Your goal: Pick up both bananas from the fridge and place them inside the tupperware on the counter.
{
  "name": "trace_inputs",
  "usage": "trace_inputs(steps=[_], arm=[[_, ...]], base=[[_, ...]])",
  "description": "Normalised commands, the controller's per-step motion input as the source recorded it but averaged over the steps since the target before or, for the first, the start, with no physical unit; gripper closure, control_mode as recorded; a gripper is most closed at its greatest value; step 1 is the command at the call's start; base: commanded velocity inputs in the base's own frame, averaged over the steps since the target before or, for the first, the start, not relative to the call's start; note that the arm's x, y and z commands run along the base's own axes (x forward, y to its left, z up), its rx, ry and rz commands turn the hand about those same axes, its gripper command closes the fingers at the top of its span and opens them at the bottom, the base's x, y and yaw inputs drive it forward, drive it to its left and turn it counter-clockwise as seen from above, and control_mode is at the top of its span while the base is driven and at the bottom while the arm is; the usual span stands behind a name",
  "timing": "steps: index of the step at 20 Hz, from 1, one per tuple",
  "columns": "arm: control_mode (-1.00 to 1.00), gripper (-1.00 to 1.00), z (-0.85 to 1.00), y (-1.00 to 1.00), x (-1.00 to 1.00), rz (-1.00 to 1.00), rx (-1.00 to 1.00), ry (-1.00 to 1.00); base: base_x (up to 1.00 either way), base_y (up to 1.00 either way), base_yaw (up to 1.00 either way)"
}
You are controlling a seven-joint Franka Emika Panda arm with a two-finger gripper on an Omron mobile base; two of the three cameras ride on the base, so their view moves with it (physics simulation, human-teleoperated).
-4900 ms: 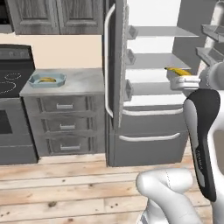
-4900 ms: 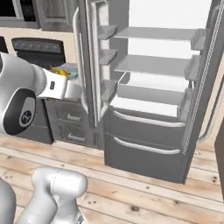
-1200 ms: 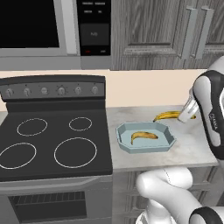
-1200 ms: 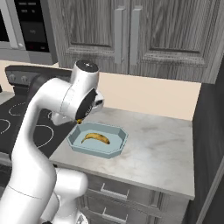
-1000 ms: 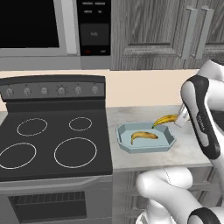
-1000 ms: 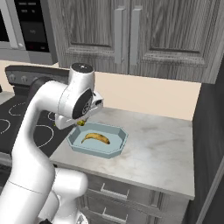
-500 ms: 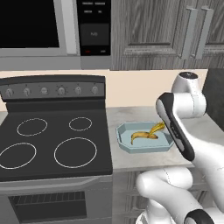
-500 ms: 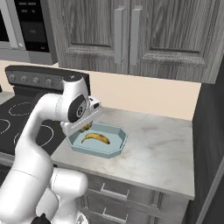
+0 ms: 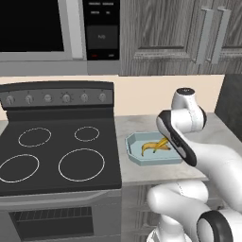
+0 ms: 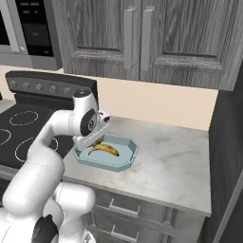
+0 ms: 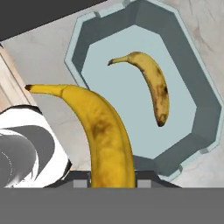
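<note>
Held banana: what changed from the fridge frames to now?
The base drove from the fridge to the counter, so the whole view shifted. In the last second the gripper lowered the held banana a little further over the tupperware; it is still gripped, not released. The first banana stayed lying in the tupperware, which has not moved.
</note>
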Motion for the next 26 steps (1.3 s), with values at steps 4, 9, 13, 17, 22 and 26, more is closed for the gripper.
trace_inputs(steps=[4,9,13,17,22,26], arm=[[-1.00,1.00,-0.38,0.00,0.51,0.03,0.00,0.01],[-1.00,1.00,-0.39,0.00,0.38,0.03,-0.01,0.00],[-1.00,1.00,-0.33,0.00,0.21,0.01,-0.01,0.00],[-1.00,1.00,-0.29,0.00,0.18,0.01,0.00,0.00],[-1.00,1.00,-0.28,0.00,0.19,0.01,0.00,0.00],[-1.00,1.00,-0.29,0.00,0.19,0.01,0.00,0.00]], base=[[0.00,0.00,0.00],[0.00,0.00,0.00],[0.00,0.00,0.00],[0.00,0.00,0.00],[0.00,0.00,0.00],[0.00,0.00,0.00]])
